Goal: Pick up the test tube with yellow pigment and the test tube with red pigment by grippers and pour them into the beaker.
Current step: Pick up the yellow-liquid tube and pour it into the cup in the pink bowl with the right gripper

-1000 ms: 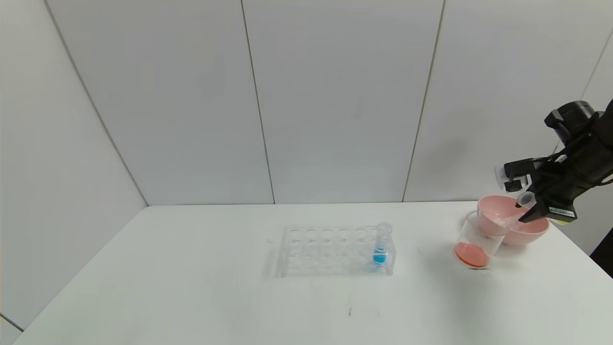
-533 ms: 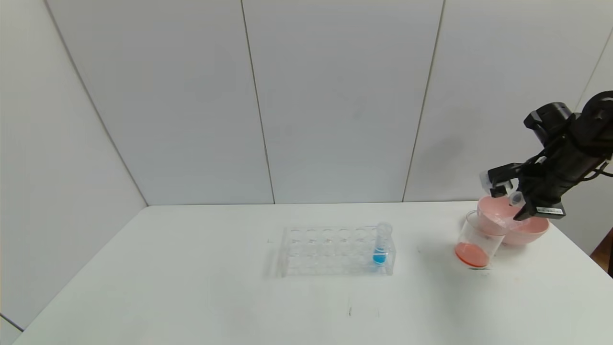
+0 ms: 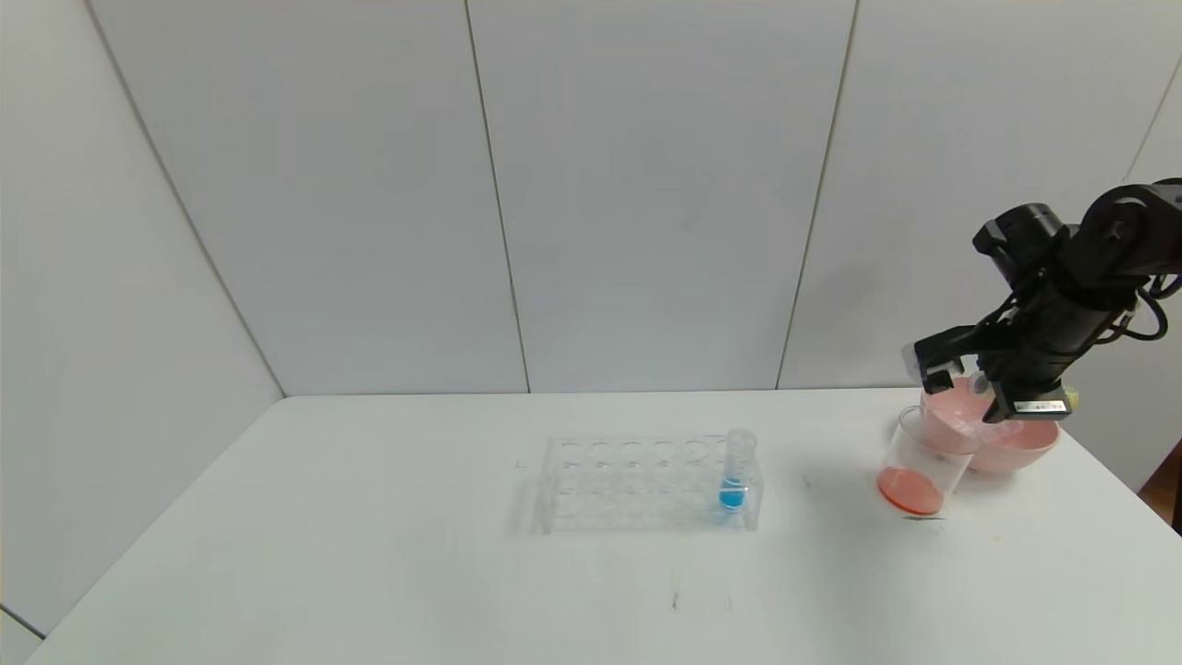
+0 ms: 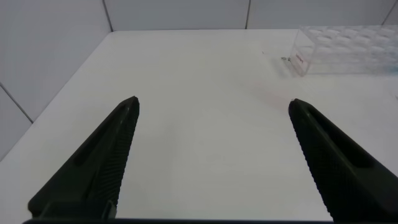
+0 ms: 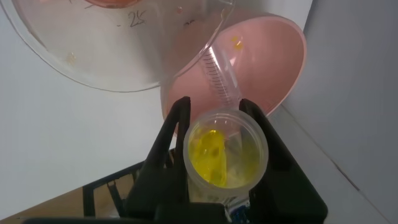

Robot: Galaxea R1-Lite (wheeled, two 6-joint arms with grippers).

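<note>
1. Your right gripper (image 3: 1002, 405) has edged left over the last second, so it now hangs above the pink bowl (image 3: 1034, 443) at the far right of the table (image 3: 369, 554), just behind the beaker (image 3: 919, 466).
2. Its fingers are nearly closed, clamped on the test tube with yellow pigment (image 5: 225, 149). The right wrist view shows yellow liquid still inside.
3. The beaker holds only red-orange liquid, so I judge the red pour done and the yellow one not yet done.
4. A second clear tube (image 5: 221, 71) lies in the bowl, probably the spent red one.
5. Your left gripper (image 4: 211, 155) hangs parked over the table's near left, fingers wide apart and empty.
6. The blue tube (image 3: 736, 471) stands untouched in the rack (image 3: 637, 485) mid-table.
</note>
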